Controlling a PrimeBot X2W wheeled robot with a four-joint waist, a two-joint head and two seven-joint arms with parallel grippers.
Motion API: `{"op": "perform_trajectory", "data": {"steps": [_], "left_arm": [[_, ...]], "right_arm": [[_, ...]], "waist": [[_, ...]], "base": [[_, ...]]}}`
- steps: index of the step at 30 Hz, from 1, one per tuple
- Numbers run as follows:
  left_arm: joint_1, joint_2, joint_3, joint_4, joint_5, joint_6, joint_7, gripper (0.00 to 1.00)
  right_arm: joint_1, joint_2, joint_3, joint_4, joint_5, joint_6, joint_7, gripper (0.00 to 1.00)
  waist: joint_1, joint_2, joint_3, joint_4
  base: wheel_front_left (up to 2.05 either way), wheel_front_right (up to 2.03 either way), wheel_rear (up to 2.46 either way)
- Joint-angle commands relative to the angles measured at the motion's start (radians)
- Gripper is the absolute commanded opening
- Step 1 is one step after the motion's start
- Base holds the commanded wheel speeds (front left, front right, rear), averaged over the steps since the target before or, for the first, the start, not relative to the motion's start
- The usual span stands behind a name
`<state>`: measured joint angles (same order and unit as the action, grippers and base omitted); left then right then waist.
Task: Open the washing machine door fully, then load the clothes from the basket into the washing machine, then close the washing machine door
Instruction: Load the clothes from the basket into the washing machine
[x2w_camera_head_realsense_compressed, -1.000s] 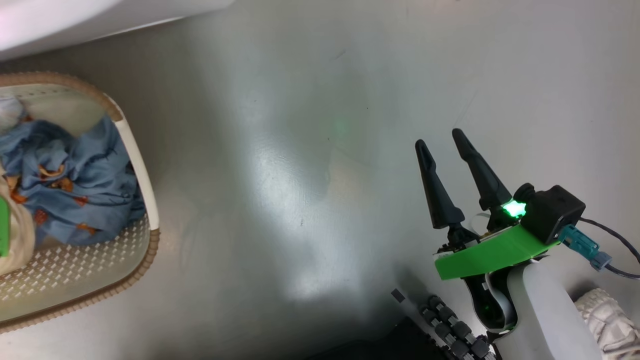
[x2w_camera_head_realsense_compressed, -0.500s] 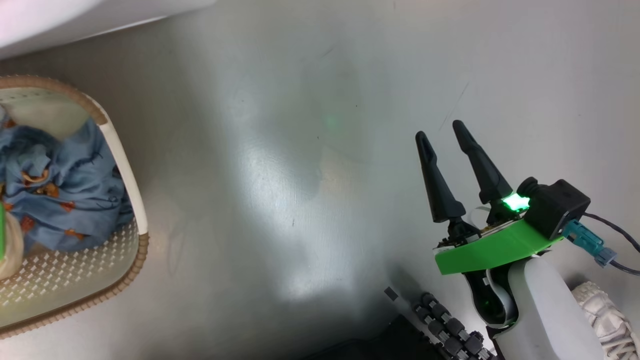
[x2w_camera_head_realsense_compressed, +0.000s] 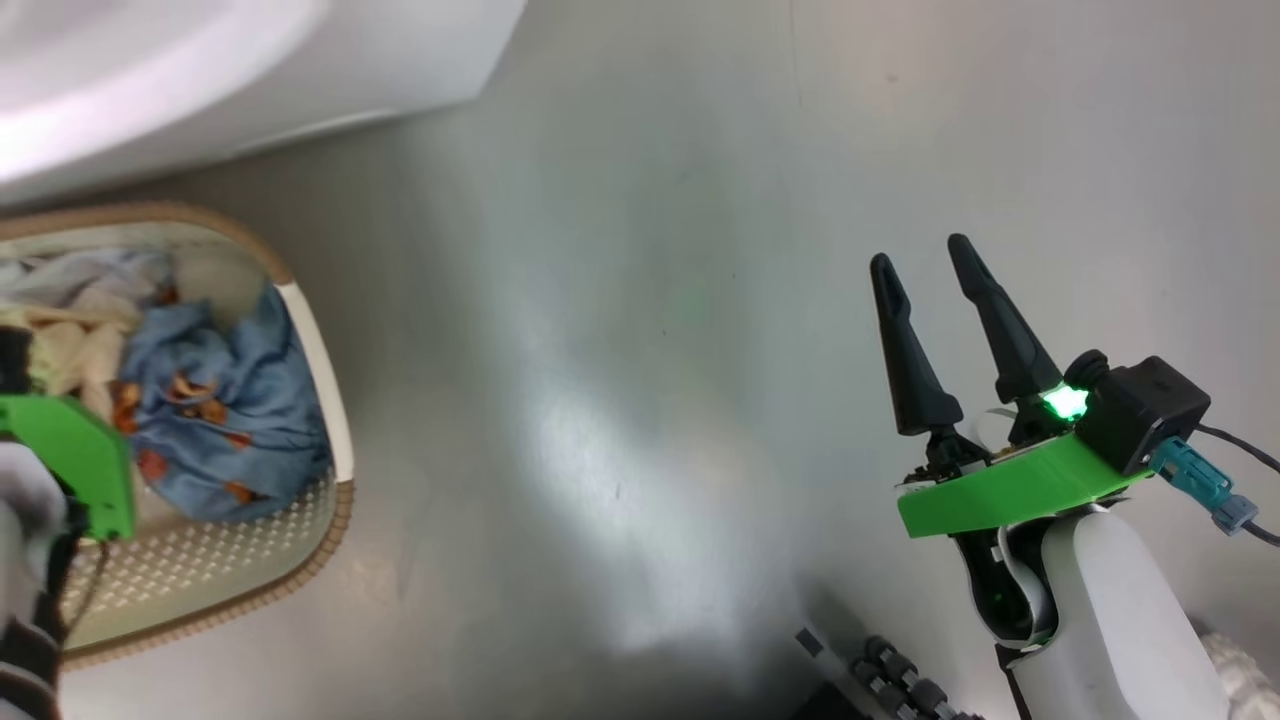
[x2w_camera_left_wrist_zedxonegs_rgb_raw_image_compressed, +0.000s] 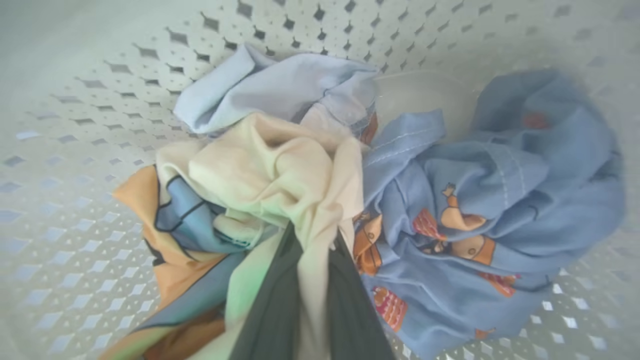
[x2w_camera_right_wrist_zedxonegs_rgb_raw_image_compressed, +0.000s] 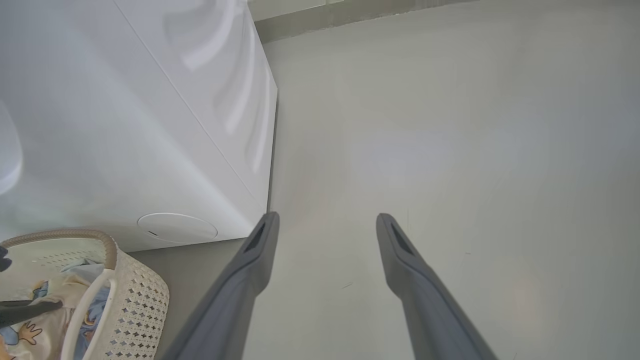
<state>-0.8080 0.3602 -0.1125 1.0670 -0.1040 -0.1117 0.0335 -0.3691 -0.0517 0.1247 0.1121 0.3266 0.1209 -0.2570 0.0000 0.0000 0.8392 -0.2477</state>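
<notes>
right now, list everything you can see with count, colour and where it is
washing machine: one, white, next to the basket
basket: one, cream with brown rim, on the floor
cream garment: one, cream with orange and blue print, in the basket
blue printed garment: one, blue with orange prints, in the basket beside the cream one
pale blue garment: one, pale blue, in the basket against the cream one
floor: one, glossy grey
left fingers: two, dark, shut on the cream garment
right fingers: two, dark, open over bare floor

1. No writing, brand, number or sign could be read on anything.
2. The clothes (x2w_camera_left_wrist_zedxonegs_rgb_raw_image_compressed: 450, 215) just right of the fingers (x2w_camera_left_wrist_zedxonegs_rgb_raw_image_compressed: 270, 310) of the left gripper (x2w_camera_left_wrist_zedxonegs_rgb_raw_image_compressed: 308, 247) carried orange cartoon pictures, without letters.
</notes>
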Motion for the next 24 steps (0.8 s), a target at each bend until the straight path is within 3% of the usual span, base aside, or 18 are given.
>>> {"op": "perform_trajectory", "data": {"steps": [1, 13, 24], "left_arm": [[0.052, 0.028, 0.024, 0.001, -0.015, -0.001, -0.032, 0.0], [0.175, -0.056, 0.042, 0.002, -0.081, 0.0, -0.233, 0.0], [0.295, -0.116, 0.067, -0.123, -0.126, 0.014, -0.292, 0.0]], "right_arm": [[0.043, 0.001, 0.013, -0.012, -0.02, 0.01, -0.005, 1.0], [0.091, -0.002, 0.003, 0.018, -0.057, 0.01, -0.005, 1.0], [0.14, -0.024, -0.007, 0.036, -0.062, 0.01, -0.005, 1.0]], "waist": [[0.0, 0.0, -0.077, 0.041], [0.0, 0.0, -0.263, 0.101], [0.0, 0.0, -0.413, 0.134]], "base": [[0.0, 0.0, 0.0], [0.0, 0.0, 0.0], [0.0, 0.0, 0.0]]}}
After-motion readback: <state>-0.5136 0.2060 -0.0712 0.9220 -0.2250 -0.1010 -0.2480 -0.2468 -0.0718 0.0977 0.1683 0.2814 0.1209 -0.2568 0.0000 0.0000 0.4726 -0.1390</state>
